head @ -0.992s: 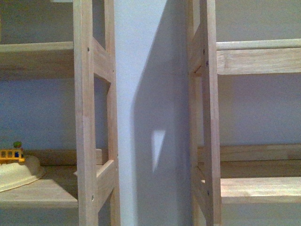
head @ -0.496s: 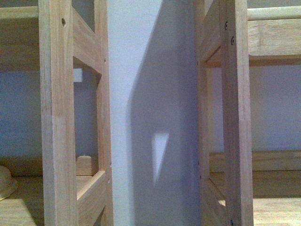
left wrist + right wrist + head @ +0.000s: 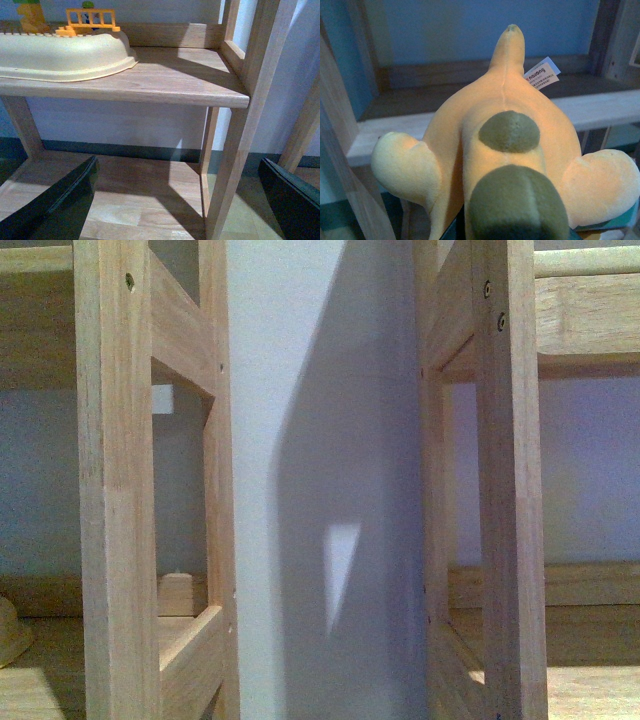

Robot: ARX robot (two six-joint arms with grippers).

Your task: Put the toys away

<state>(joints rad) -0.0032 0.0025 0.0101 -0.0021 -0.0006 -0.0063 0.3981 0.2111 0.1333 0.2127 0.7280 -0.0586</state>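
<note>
Right jaws hold plush toy point(image 3: 506, 95) lengthwise, tapered tip pointing away toward shelf point(image 3: 602, 107).

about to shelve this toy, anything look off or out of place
Nothing spilled, broken or askew. The cream toy base sits flat on its shelf, and the wooden frames stand straight. Only the plush toy is not put away yet: it hangs in front of the shelving.
</note>
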